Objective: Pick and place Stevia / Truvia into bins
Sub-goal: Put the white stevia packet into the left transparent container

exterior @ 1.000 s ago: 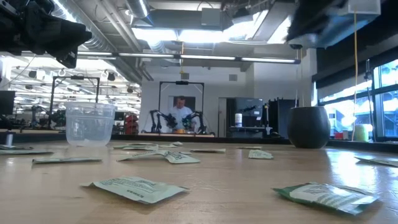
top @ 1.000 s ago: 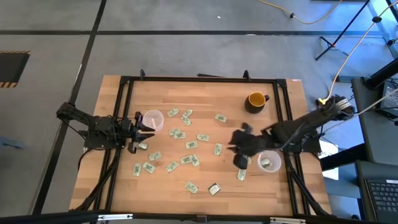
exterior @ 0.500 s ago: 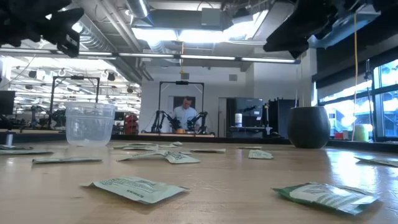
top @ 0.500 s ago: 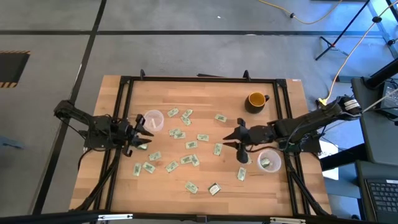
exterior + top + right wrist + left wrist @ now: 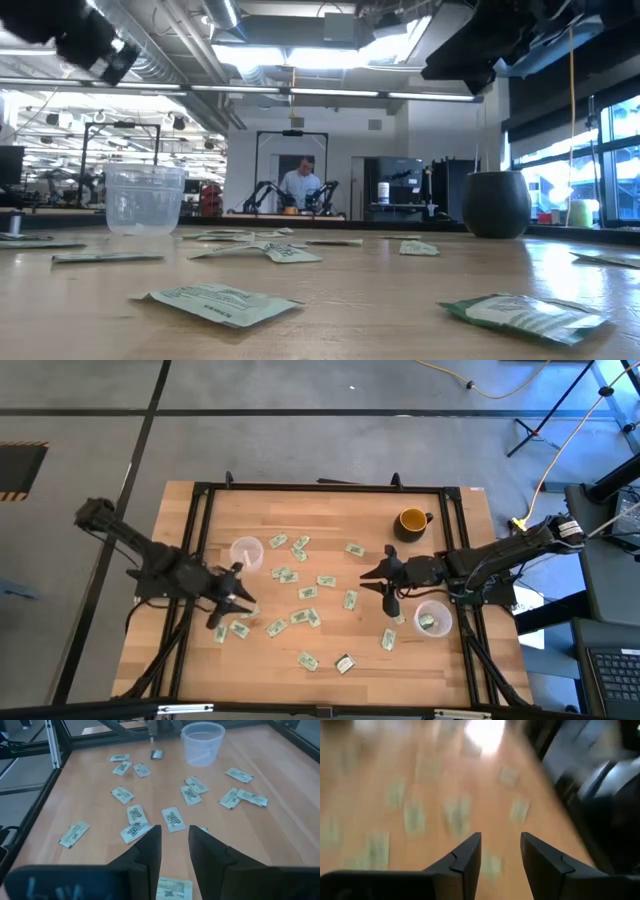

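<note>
Left hand (image 5: 237, 603) has swung off its clear cup (image 5: 246, 553), fingers apart; right cup (image 5: 432, 619) holds a packet (image 5: 428, 623).

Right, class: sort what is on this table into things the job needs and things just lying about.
Job:
- sweetener packets scattered on the table
- left cup
- right cup, packet inside
- left gripper
- right gripper

Lying about:
- yellow mug

Stevia packets (image 5: 301, 617): pale green and white, flat, scattered over tabletop (image 5: 320, 510), one just beneath right fingers (image 5: 150, 847), several beyond. Left bin (image 5: 246, 553): clear cup, upright (contents unclear). Right bin (image 5: 432, 618): clear cup, upright, packet inside.
</note>
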{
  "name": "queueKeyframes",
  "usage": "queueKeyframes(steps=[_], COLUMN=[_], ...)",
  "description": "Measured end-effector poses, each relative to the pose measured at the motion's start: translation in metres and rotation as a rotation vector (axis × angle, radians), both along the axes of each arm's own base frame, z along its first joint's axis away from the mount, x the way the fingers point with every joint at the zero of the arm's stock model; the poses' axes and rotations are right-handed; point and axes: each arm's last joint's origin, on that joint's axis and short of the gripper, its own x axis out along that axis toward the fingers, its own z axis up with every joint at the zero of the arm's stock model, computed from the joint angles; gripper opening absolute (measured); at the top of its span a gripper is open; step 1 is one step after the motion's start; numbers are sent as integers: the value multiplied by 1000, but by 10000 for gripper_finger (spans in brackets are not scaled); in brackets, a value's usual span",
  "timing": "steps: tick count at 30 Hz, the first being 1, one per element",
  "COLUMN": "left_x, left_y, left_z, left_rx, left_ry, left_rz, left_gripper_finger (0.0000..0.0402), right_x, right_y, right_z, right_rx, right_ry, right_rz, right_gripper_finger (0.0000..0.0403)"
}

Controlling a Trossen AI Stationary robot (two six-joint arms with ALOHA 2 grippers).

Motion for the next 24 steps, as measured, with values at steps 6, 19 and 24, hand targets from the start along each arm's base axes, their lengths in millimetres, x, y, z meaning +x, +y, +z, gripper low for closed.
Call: queueKeyframes(steps=[6, 19, 24], left_x=[6, -2, -3], left_y=[-20, -65, -71], left_z=[-8, -59, -70], left_rx=[-123, -196, -151], left_ry=[537, 935, 937], left_rz=[251, 536, 606], left_gripper_finger=[116, 119, 118], right_x=[0, 0, 0], right_y=[-1, -1, -1], right_z=[0, -1, -1], right_rx=[-39, -71, -84], right_ry=[3, 17, 17], right_rz=[14, 28, 34], right_gripper_finger=[101, 101, 101])
